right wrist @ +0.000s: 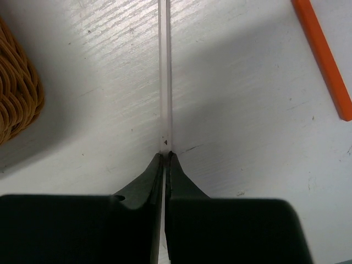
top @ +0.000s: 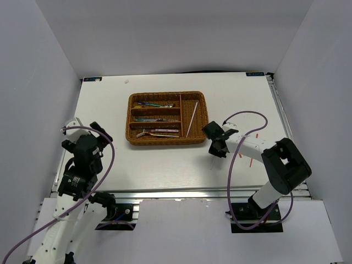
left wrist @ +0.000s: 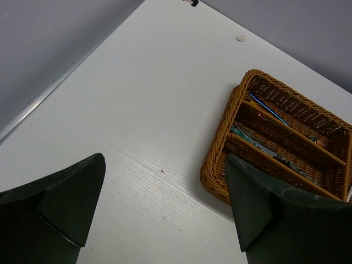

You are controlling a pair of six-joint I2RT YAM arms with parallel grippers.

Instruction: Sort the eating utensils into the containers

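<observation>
A thin white chopstick (right wrist: 164,82) lies flat on the white table, running straight away from my right gripper (right wrist: 165,155), which is shut on its near end. An orange chopstick (right wrist: 323,58) lies on the table to its right. The brown wicker tray (top: 130,118) sits mid-table, just left of the right gripper (top: 216,146). Iridescent cutlery (top: 157,132) fills its long slots, and a white chopstick (top: 192,118) lies in the vertical slot. My left gripper (left wrist: 165,190) hangs open over bare table left of the tray (left wrist: 215,165), holding nothing.
Orange chopsticks (top: 254,133) lie on the table to the right of the right gripper, with another orange piece (top: 250,163) nearer the front edge. White walls enclose the table on three sides. A purple cable (top: 242,118) loops above the right arm.
</observation>
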